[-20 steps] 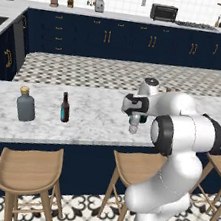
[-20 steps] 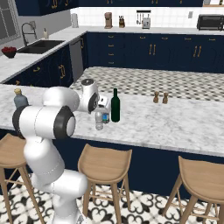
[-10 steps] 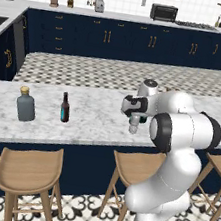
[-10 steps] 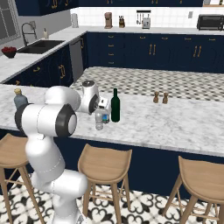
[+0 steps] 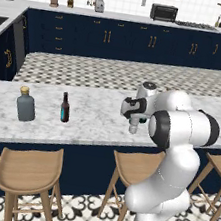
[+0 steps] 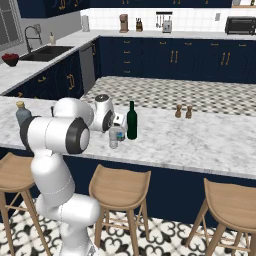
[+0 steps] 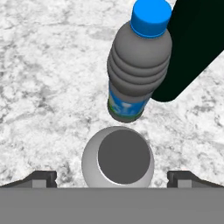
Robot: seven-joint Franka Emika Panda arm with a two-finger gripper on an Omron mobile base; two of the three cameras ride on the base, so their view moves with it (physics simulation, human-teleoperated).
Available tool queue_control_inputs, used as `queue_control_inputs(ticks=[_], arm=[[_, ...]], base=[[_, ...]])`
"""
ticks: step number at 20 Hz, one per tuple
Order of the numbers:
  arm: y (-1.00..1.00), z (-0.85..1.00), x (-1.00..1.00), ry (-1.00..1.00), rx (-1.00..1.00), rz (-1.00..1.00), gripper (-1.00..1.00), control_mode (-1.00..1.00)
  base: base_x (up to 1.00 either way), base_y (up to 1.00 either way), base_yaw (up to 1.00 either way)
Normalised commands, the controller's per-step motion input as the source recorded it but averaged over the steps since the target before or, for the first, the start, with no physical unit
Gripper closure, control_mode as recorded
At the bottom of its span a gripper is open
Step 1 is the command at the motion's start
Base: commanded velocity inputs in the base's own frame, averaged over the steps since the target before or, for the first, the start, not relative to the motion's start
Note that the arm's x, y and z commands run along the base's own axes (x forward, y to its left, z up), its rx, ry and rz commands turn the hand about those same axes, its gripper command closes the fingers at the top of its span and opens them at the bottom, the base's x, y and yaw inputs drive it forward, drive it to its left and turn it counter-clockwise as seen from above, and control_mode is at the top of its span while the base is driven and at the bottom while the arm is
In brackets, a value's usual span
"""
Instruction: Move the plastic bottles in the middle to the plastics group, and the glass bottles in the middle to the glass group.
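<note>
My gripper [image 7: 113, 179] is open and hangs straight over the clear-grey plastic bottle [image 7: 118, 157], with one fingertip [image 7: 41, 178] on each side of its pale cap and not touching it. Just beyond stands the plastic bottle with the blue cap and blue label [image 7: 139, 65], and the dark green glass bottle [image 7: 192, 48] is beside that. From the right base view, the hand [image 6: 118, 121] is above the clear bottle [image 6: 114, 137], next to the tall green bottle [image 6: 132, 121]. The glass group, a grey flask [image 5: 25, 105] and a brown bottle [image 5: 65, 108], stands far left on the counter.
The marble counter [image 5: 95, 123] runs left to right, with wooden stools [image 5: 28, 170] under its front edge. Two small shakers [image 6: 183, 111] stand to the right of the green bottle. Open marble lies between the middle bottles and the glass group.
The arm's elbow has shifted slightly; the gripper stays open over the clear-grey bottle. No bottle has moved.
</note>
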Motion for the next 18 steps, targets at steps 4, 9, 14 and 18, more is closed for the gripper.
queue_control_inputs(ticks=[4,9,14,18], arm=[[-0.02,-0.01,0.00,-0.01,0.00,0.00,-1.00,-1.00],[0.00,0.00,0.00,-0.01,0.00,0.00,-1.00,-1.00],[0.00,0.00,0.05,-0.01,0.00,0.00,-1.00,-1.00],[0.00,0.00,0.00,-0.01,0.00,0.00,1.00,-1.00]], base=[[0.00,0.00,0.00],[0.00,0.00,0.00],[0.00,0.00,0.00],[0.00,0.00,0.00]])
